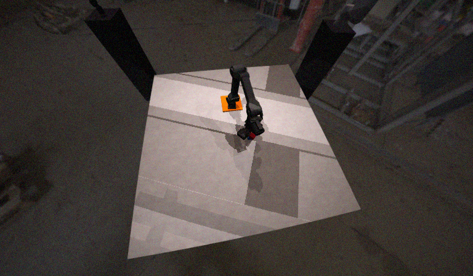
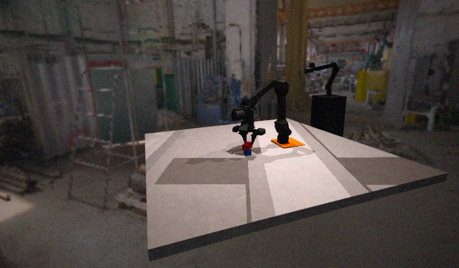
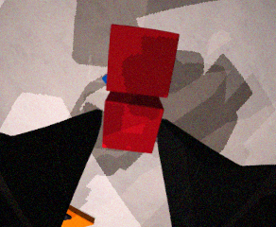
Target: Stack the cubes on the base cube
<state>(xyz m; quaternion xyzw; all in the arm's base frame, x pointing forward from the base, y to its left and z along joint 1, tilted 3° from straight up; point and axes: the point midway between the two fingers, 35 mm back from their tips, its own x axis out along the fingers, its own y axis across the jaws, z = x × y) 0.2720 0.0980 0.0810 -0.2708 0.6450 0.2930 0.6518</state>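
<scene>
In the wrist view, one red cube (image 3: pixel 143 59) sits at the top. The second red cube (image 3: pixel 132 131) is between my fingertips, close against the first in this view. My gripper (image 3: pixel 130 120) (image 2: pixel 248 142) is slightly open around it, with narrow slits beside the cube. The blue base cube (image 2: pixel 247 152) (image 1: pixel 249 138) stands on the table under the red cubes; only a small blue corner (image 3: pixel 105 78) shows in the wrist view. In the exterior view the red cubes overlap as one red shape. The gap between them and whether each is level cannot be told.
The arm's orange base plate (image 1: pixel 225 108) (image 2: pixel 297 143) (image 3: pixel 86 218) lies behind the cubes, toward the arm's foot. The table (image 1: pixel 188 154) (image 2: pixel 202 210) carries light and dark shadow bands. Black pedestals (image 1: pixel 120 46) (image 1: pixel 324 53) stand beyond the table.
</scene>
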